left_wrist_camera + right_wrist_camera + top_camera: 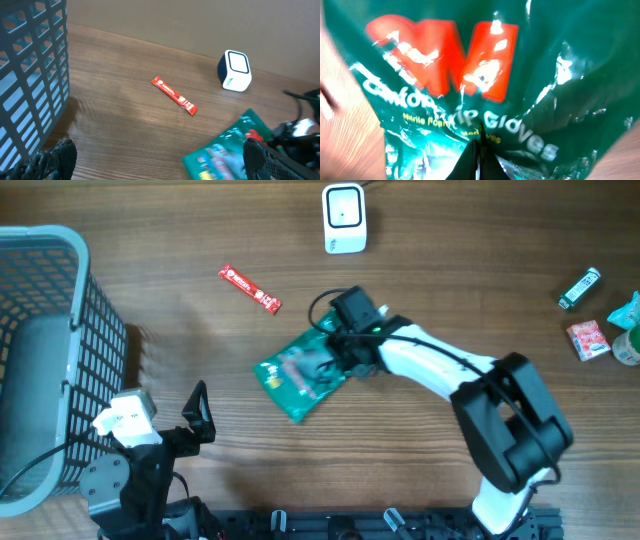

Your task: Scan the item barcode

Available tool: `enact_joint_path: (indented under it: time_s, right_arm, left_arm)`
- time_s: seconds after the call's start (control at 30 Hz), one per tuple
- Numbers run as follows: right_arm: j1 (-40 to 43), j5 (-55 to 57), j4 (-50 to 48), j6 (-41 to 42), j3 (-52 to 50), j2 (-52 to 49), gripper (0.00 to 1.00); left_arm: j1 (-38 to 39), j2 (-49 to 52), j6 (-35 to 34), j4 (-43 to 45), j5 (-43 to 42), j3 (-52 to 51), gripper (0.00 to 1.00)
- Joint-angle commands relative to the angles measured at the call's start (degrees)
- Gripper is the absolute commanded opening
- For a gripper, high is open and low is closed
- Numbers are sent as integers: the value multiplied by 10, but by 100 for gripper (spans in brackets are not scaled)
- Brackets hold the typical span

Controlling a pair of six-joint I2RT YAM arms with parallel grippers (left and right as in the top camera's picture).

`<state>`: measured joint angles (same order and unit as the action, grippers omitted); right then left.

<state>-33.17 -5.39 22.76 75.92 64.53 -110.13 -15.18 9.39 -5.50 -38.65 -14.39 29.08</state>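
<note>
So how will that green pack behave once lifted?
Likely floppy: the pack is a thin film bag, creased where the right gripper pinches it. Probably light, since it lies flat. Its glossy film may slip.

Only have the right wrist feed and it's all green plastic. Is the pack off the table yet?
Observer: Doesn't look like it. From overhead, the green glove pack looks flat on the table, with the right gripper shut on its far right end.
Operator: Where's the scanner from there?
Observer: The white scanner stands at the far edge of the table, well apart from the pack.
Operator: Left arm in the way?
Observer: No. The left gripper is open and empty, down by the basket, on the pack's other side.
</note>
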Motion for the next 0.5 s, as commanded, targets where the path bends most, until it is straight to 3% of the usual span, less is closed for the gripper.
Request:
enact_joint_path:
  time_s: [0.0, 0.03, 0.07, 0.1, 0.13, 0.3, 0.47]
  right_arm:
    - [10, 172, 8, -229, -19, 55, 4]
    - [10, 142, 9, -294, -19, 68, 6]
    - [10, 95, 20, -321, -19, 79, 47]
    - [10, 62, 45, -285, -17, 91, 91]
    - [10, 67, 66, -198, -17, 101, 99]
    - [10, 135, 88, -60, -17, 65, 100]
    - [11, 107, 76, -33, -10, 34, 99]
  left_arm:
    - [-4, -3, -6, 2, 3, 0, 100]
    - [-4, -3, -6, 2, 3, 0, 100]
    - [-4, -3, -6, 2, 3, 0, 100]
    - [-4, -3, -6, 2, 3, 0, 100]
    - [-4, -3, -6, 2, 3, 0, 100]
    - [-4, -3, -6, 2, 3, 0, 100]
    - [-4, -3, -6, 2, 3, 0, 100]
